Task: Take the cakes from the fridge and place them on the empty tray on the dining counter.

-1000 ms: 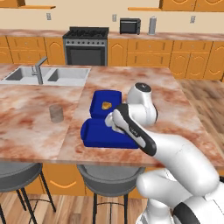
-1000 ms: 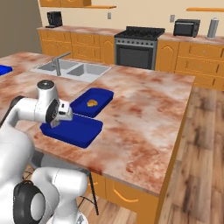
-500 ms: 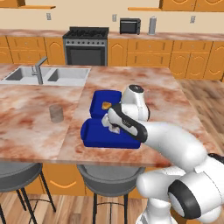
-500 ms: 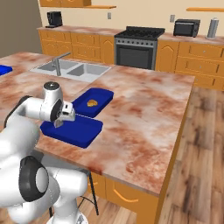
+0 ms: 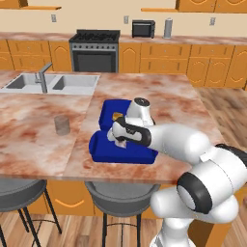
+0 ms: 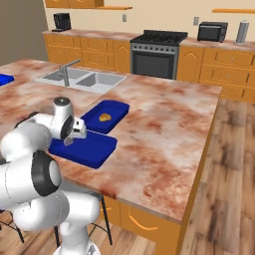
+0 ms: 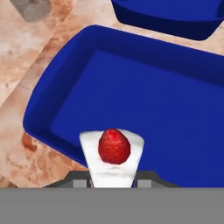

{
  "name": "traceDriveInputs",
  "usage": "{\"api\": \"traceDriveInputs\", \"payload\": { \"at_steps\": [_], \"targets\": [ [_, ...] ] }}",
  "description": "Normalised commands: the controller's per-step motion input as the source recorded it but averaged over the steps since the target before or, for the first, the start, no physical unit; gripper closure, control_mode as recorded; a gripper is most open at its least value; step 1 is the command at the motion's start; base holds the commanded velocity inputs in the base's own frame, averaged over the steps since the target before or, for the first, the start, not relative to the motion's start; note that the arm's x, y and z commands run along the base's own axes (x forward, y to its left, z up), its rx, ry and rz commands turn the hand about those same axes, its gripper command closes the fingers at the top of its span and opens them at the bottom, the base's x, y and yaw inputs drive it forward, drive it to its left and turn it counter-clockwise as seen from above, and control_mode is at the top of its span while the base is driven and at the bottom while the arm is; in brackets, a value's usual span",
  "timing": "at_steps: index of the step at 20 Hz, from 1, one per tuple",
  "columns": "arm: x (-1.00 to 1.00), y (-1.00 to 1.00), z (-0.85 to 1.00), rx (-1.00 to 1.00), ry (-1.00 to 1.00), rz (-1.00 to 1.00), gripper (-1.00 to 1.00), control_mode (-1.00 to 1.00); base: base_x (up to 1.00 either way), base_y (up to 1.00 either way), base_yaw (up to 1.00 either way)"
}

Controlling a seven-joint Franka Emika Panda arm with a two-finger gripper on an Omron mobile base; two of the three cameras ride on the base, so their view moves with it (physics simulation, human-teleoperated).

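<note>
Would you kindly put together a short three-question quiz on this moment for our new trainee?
1. True or false: the gripper is shut on the white cake.
2. What lies in the far blue tray? A) a golden pastry B) a chocolate slice C) a cup
3. Fill in: the white cake hangs above the near edge of the ____ tray.

Key: 1 true. 2 A, the golden pastry. 3 empty.
</note>
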Motion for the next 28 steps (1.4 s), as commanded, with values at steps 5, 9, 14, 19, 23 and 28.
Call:
{"api": "traceDriveInputs", "payload": {
  "at_steps": [5,9,14,19,23,28],
  "targets": [
    [0.22,0.1,-0.26,0.0,-0.04,0.0,1.0,-1.0,0.0,0.0,0.0],
    [0.23,0.08,-0.24,0.0,-0.07,0.0,1.0,-1.0,0.0,0.0,0.0],
    [0.29,0.07,-0.27,0.0,-0.02,0.0,1.0,-1.0,0.0,0.0,0.0],
    [0.42,0.07,-0.31,0.0,0.0,0.0,1.0,-1.0,0.0,0.0,0.0],
    [0.43,0.09,-0.31,0.0,0.0,0.0,1.0,-1.0,0.0,0.0,0.0],
    [0.46,0.16,-0.32,0.0,-0.01,0.0,1.0,-1.0,0.0,0.0,0.0]
  ]
}}
